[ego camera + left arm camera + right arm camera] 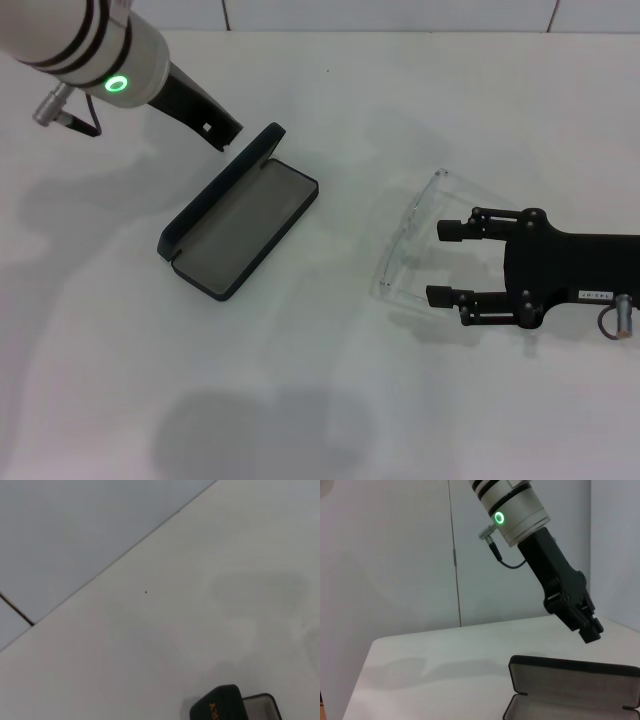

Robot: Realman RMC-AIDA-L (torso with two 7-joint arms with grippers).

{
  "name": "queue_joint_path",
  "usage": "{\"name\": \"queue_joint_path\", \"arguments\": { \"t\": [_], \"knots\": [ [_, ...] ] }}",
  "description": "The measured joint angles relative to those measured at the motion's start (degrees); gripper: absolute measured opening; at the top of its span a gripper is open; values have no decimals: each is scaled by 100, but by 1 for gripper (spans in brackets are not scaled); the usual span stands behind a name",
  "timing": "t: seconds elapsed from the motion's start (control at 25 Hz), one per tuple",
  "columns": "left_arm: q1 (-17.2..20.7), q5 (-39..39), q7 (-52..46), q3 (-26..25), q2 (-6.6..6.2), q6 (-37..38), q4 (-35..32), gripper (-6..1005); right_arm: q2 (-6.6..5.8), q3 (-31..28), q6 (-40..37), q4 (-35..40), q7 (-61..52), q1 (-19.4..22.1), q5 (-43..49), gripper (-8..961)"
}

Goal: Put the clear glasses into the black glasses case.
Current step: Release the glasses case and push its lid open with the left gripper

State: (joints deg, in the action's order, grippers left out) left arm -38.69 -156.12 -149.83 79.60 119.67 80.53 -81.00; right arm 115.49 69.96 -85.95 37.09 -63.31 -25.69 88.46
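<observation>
The fully transparent plastic clear glasses (408, 238) lie on the white table (330, 400), right of the open, grey-lined black glasses case (240, 225). The right gripper (440, 262), fingers spread and empty, is poised beside them; a grasp across the frame's middle is advised, so the thin arms are not bent. The left gripper (222, 134) is held just behind the raised lid, nearly closed.

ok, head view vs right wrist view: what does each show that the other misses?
Head view only: the clear glasses lying on the white table, and the right gripper open beside them, both fingers over the space between the clear arms, not closed on them. It also shows the whole black glasses case, open and empty.
Right wrist view only: the wall behind the table, and the case lid's grey lining face-on.
Both: the case, the left gripper hovering near the lid's far edge, and the table.
</observation>
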Motion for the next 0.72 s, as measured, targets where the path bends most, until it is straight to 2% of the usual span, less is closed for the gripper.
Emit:
{"name": "queue_joint_path", "arguments": {
  "t": [0.08,0.2,0.4,0.64,0.72],
  "knots": [
    [21,-3,-22,23,1,13,3,46,0,0,0,0,1,1,-3,733],
    [24,-10,-45,34,3,89,26,117,0,0,13,0,2,3,-5,733],
    [10,-6,-335,275,4,381,25,335,0,2,-4,0,-35,-15,-5,733],
    [-30,-421,-704,661,6,402,133,546,12,37,26,2,-38,-46,-5,733],
    [-39,-450,-732,690,8,392,156,545,21,20,35,2,-35,-48,-7,733]
  ]
}}
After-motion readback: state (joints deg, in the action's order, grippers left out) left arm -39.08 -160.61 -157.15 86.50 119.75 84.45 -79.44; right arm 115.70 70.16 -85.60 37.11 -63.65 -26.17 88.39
